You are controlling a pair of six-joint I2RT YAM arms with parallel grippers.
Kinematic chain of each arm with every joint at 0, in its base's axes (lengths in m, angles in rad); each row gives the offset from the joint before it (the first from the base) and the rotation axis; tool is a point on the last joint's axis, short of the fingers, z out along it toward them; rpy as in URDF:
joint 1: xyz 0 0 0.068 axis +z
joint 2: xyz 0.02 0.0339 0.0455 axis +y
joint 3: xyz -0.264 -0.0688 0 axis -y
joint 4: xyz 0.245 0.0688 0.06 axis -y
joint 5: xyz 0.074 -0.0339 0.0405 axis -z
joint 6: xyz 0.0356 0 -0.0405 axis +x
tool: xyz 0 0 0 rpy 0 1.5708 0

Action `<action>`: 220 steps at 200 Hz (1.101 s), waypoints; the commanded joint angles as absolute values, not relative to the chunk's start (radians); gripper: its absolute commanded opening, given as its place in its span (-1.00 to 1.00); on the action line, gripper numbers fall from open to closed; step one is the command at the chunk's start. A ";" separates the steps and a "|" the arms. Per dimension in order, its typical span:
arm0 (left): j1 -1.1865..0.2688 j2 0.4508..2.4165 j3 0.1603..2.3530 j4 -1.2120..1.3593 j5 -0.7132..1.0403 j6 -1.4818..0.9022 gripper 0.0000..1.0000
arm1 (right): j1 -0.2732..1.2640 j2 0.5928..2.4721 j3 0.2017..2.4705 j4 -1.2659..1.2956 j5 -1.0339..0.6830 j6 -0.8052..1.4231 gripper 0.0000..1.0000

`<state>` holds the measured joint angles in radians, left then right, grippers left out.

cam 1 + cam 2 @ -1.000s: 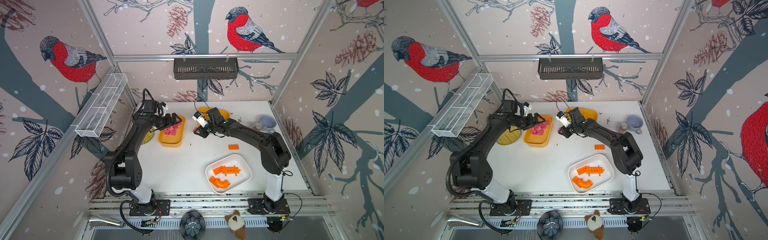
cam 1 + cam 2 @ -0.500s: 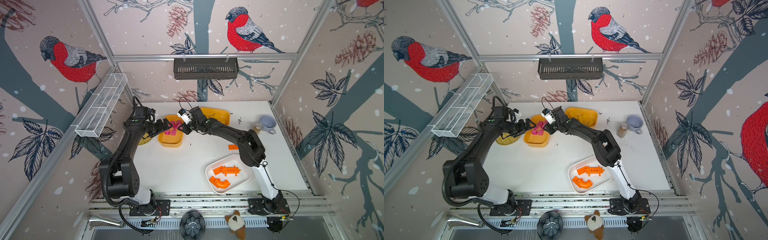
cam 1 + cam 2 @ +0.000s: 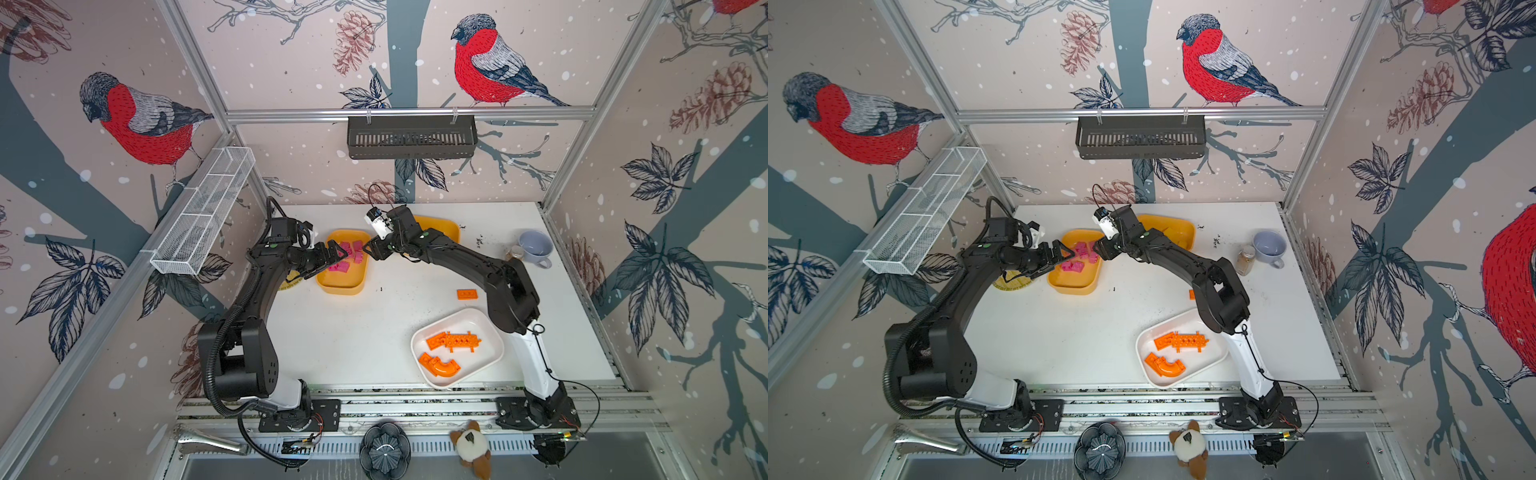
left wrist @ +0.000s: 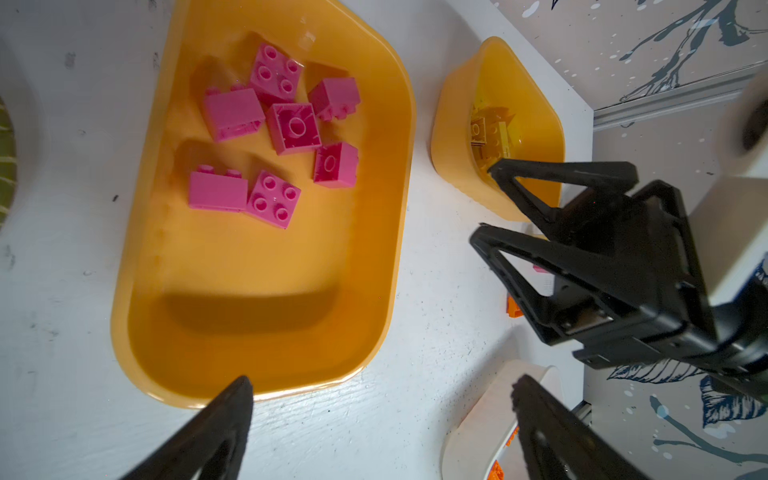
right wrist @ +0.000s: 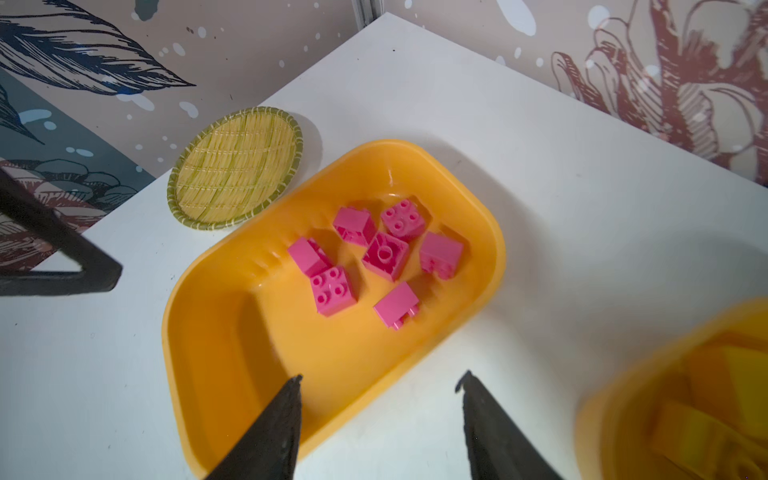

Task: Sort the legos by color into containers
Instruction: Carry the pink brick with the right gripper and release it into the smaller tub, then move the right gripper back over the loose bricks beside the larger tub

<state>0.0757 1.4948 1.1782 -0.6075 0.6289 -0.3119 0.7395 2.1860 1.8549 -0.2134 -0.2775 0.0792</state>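
- The right gripper (image 3: 368, 249) has swung in from mid-table and opened; it is hovering at the front yellow-orange tub's (image 3: 338, 286) right rim, jaws apart, empty.
- The left gripper (image 3: 337, 256) is hanging over that tub's left side, jaws wide, empty.
- The white tub (image 3: 492, 336) is holding orange pieces (image 3: 453, 341).
- The rear yellow-orange tub (image 3: 446, 226) seems to be holding yellow bricks (image 4: 490, 133).
- Seven pink bricks (image 5: 374, 257) are lying in the front tub, between both grippers.
- An orange plate (image 3: 467, 294) is lying on the table (image 3: 374, 332).

Walls (image 3: 257, 83): pink wallpaper with red-breasted birds, pinecones, grey-blue branches.
Frame (image 3: 407, 113): silver metal rails along the wall joints.
Black basket (image 3: 411, 137): hangs on the back rail.
Wire basket (image 3: 203, 216): white, on the left wall.
Table (image 3: 353, 340): white, evenly lit.
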 commanded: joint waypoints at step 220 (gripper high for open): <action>-0.064 1.638 1.278 -0.497 0.759 -0.365 0.94 | 0.314 1.792 1.292 -0.553 -0.005 1.146 0.47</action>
